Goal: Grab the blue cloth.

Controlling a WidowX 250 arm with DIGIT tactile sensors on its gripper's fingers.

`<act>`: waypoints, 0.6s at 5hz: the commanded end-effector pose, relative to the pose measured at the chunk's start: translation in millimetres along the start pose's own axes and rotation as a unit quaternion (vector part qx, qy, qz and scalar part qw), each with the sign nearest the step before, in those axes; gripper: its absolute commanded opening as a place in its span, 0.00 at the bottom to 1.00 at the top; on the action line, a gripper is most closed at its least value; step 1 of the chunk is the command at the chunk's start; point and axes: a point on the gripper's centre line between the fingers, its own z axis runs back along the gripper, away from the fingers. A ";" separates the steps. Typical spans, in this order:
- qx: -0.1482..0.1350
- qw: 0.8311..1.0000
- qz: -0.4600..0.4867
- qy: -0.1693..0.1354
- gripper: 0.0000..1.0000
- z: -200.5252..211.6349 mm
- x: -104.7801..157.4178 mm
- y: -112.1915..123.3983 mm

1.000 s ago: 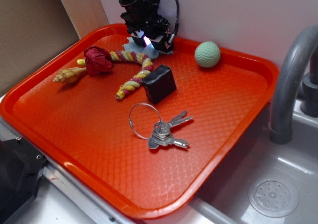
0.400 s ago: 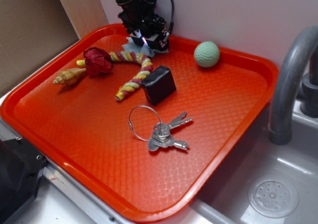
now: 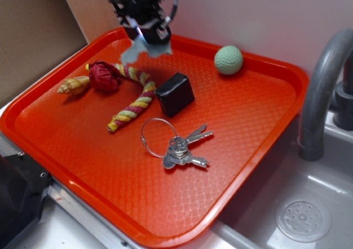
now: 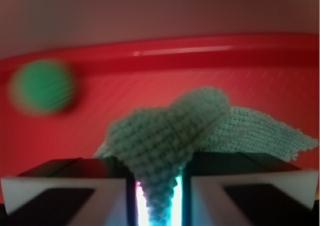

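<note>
The blue cloth (image 3: 144, 49), a pale blue-grey knitted rag, hangs from my gripper (image 3: 144, 35) above the back left of the red tray (image 3: 242, 149). In the wrist view the blue cloth (image 4: 170, 136) is pinched between the two jaws of my gripper (image 4: 157, 196), bunched into a narrow fold, with a flap spreading to the right. The gripper is shut on it, and the cloth is lifted off the tray floor.
On the tray lie a red-and-yellow twisted rope (image 3: 132, 102), a red crumpled thing (image 3: 103, 75), a shell (image 3: 73, 85), a black box (image 3: 175, 93), keys on a ring (image 3: 174, 144) and a green ball (image 3: 228, 59) (image 4: 44, 87). A grey faucet (image 3: 322, 89) and sink stand at right.
My gripper has risen and moved left with the cloth in it. The rope has shifted toward the front left; the red thing and shell moved slightly.
</note>
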 end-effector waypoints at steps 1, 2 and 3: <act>-0.009 0.999 0.004 -0.047 0.00 111.9 -1.3 -19.8; 0.023 0.998 0.022 -0.050 0.00 148.2 3.9 -24.0; 0.056 0.996 0.028 -0.056 0.00 131.6 5.9 -22.7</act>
